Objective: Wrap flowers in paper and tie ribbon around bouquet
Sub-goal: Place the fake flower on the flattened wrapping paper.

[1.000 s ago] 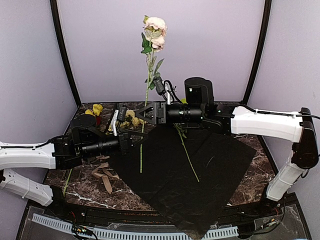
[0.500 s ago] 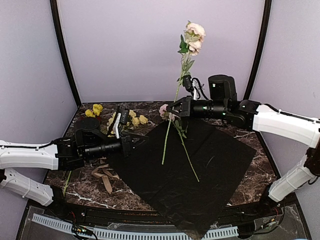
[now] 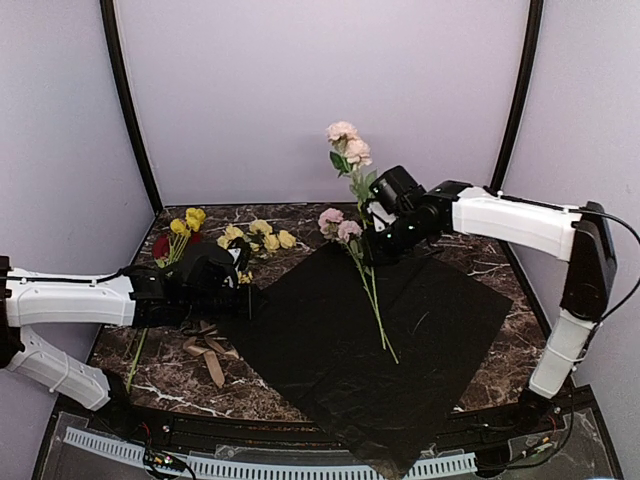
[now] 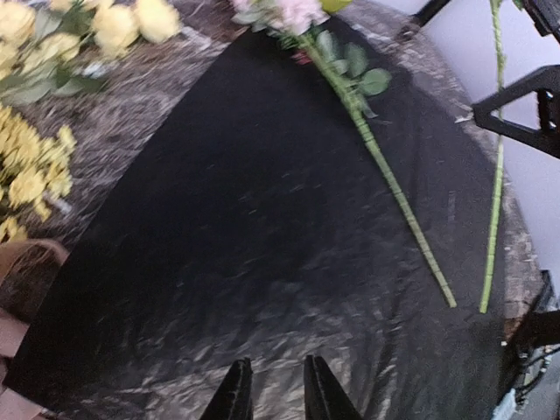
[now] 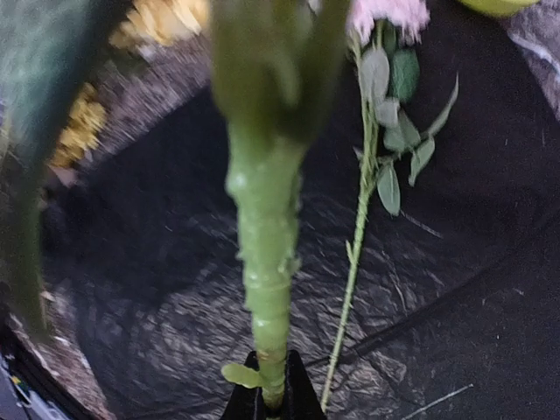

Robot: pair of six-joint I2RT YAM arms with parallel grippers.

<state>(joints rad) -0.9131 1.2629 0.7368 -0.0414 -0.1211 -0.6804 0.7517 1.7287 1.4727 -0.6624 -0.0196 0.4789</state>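
Gripped a pink flower point(image 3: 343, 132), raised in the shut right pincer point(image 5: 271, 404) above the far corner of the paper point(image 3: 430, 350), likely to join the lying stem point(image 4: 392, 197). Held left pincer point(image 4: 276, 398) slightly parted, empty.

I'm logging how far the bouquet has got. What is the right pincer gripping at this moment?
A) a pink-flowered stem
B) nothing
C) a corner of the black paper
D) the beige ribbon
A: the right pincer is shut on the pink-flowered stem, holding it up over the black paper, while the ribbon lies loose on the table near the left arm.
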